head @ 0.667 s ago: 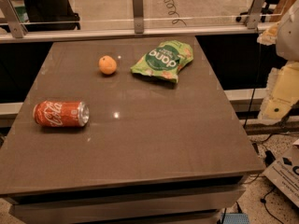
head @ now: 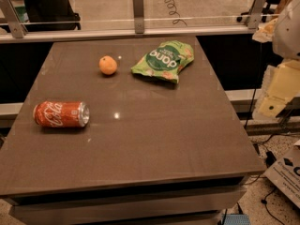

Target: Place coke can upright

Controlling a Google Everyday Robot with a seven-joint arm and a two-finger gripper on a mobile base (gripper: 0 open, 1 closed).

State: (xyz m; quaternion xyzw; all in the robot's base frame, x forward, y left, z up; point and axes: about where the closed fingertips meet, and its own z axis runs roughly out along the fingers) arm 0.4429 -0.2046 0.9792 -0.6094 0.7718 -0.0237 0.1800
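Observation:
The coke can is red with white script and lies on its side near the left edge of the brown table, its silver top pointing right. My gripper is cream-coloured. It hangs beyond the table's right edge, far from the can and above the floor. Nothing shows in its grasp.
A round orange fruit sits at the back left of the table. A green snack bag lies at the back right. A glass railing with metal posts runs behind the table. A cardboard box and cables lie on the floor to the right.

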